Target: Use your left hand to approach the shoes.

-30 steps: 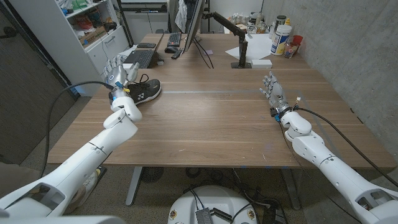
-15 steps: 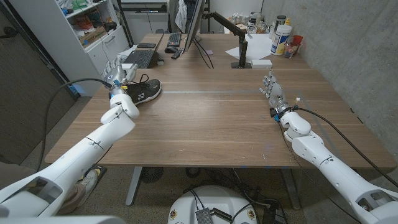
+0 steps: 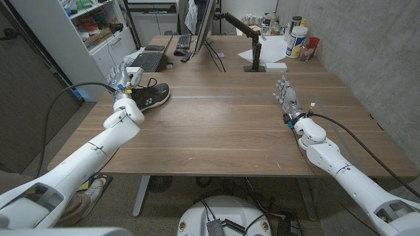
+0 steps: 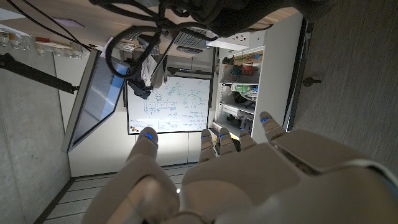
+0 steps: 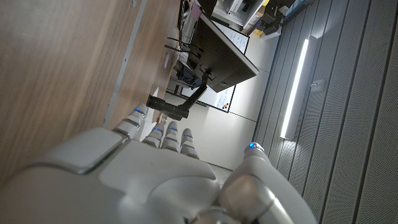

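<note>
Black shoe [image 3: 151, 96] seen at table [image 3: 223, 124] left edge in head view, L hand [image 3: 122, 77] just beside it, fingers spread, nothing held, whiteboard [image 4: 168, 106] seen past L fingers [image 4: 268, 126] in wrist view, R hand [image 3: 286, 95] upright, fingers apart, empty, L hand noted slightly further fwd vs 1 s ago.

One black shoe [image 3: 151, 96] sat near the tabletop's left edge; two robot hands were present, the left hand [image 3: 121, 76] and the right hand [image 3: 286, 93]; one monitor [image 3: 205, 23], one keyboard [image 3: 183, 41] and one laptop [image 3: 148, 61] stood toward the far-left corner; one white tub [image 3: 296, 42] stood at the far-right corner.
</note>
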Controlling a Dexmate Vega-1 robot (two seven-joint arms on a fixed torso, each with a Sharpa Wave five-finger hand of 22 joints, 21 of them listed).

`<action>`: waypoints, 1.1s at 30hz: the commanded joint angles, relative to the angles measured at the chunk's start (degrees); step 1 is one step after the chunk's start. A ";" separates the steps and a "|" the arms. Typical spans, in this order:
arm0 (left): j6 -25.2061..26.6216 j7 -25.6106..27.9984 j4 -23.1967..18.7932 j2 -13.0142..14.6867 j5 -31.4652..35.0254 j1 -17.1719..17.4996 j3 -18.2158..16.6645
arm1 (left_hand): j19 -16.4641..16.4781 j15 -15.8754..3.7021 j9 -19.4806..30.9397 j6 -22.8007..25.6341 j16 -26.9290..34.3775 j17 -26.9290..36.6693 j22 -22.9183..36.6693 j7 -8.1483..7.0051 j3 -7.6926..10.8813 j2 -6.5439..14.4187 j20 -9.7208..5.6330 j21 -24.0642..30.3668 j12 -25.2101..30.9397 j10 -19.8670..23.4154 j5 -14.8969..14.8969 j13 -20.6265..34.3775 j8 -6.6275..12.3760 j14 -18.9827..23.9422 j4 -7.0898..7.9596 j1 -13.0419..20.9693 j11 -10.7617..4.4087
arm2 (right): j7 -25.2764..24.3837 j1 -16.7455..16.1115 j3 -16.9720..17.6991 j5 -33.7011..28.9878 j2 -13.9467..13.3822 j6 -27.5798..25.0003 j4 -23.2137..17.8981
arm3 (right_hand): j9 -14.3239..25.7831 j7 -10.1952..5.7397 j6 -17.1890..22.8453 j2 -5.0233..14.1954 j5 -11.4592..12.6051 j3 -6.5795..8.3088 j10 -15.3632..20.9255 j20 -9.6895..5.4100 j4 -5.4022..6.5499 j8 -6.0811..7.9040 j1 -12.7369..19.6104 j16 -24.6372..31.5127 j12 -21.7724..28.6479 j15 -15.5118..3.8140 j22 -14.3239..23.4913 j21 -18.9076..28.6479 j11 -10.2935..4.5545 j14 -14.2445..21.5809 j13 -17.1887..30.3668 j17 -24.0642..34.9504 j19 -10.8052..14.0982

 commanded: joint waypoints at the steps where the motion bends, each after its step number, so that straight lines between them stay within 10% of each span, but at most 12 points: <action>1: -0.60 0.37 1.30 0.36 -1.75 -0.61 -0.09 | -0.20 0.24 0.18 -0.18 -0.08 0.16 0.12 -0.05 -0.14 -0.36 0.05 -0.03 -0.04 -0.23 0.00 0.28 -0.11 -0.25 -0.27 0.63 0.00 | -0.26 0.02 -0.04 -0.09 0.06 -0.19 -0.33 | 0.12 -0.22 -0.05 0.50 0.18 -0.07 -0.20 -0.21 0.07 0.06 0.48 0.25 0.00 0.14 0.25 0.24 0.09 -0.50 0.10 0.20 -0.15; 33: 1.51 -1.03 5.79 0.28 -3.41 -4.68 2.85 | -0.23 0.36 0.18 -0.11 -0.06 0.16 0.13 0.08 -0.16 -0.19 0.00 -0.03 0.01 -0.19 0.01 0.29 -0.08 -0.35 -0.27 0.77 0.09 | -0.91 0.27 -0.20 -1.52 -0.52 -0.17 -0.51 | 0.12 -0.28 -0.01 0.57 0.15 -0.19 -0.36 -0.40 -0.04 0.08 0.57 0.24 -0.01 0.04 0.25 0.26 0.05 -0.73 0.10 0.19 -0.27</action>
